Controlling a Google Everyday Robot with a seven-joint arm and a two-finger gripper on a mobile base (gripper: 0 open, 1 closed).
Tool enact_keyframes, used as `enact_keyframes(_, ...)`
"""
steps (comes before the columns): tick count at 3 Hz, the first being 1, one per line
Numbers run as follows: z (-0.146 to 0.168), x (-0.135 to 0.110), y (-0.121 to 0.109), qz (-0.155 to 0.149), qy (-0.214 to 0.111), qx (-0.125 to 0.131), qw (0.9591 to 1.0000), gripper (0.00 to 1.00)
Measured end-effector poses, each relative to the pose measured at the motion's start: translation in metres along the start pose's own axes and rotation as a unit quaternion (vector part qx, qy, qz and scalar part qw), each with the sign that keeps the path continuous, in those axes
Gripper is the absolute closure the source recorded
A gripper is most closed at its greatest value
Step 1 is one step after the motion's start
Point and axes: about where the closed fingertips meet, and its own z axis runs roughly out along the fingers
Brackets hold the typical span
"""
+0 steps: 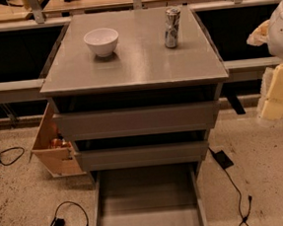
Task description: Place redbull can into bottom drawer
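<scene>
Redbull can [172, 27] stood upright on the grey cabinet top [132, 66], toward its back right, well apart from the white bowl [101, 40] at the left. Below, the bottom drawer [147, 203] was pulled out, showing its plain grey floor. At the right edge, beside the cabinet and apart from the can, hung the gripper [278, 93]; how open it was could not be told.

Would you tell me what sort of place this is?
Probably a robotics lab: a grey drawer cabinet, loose cables on the speckled floor, and the robot's claw at the right edge.
</scene>
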Motion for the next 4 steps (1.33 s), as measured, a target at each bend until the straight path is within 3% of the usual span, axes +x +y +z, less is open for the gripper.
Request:
enact_keyframes(2, 0.003, 0.001, -0.01, 0.012, -0.017, 0.012, 0.9997, 0.0)
enact_keyframes(3, 0.011, 0.005, -0.045, 0.041, -0.073, 0.044, 0.9955, 0.0)
enact_keyframes(4, 0.016, 0.015, -0.097, 0.079, -0.148, 0.09, 0.9817, 0.0)
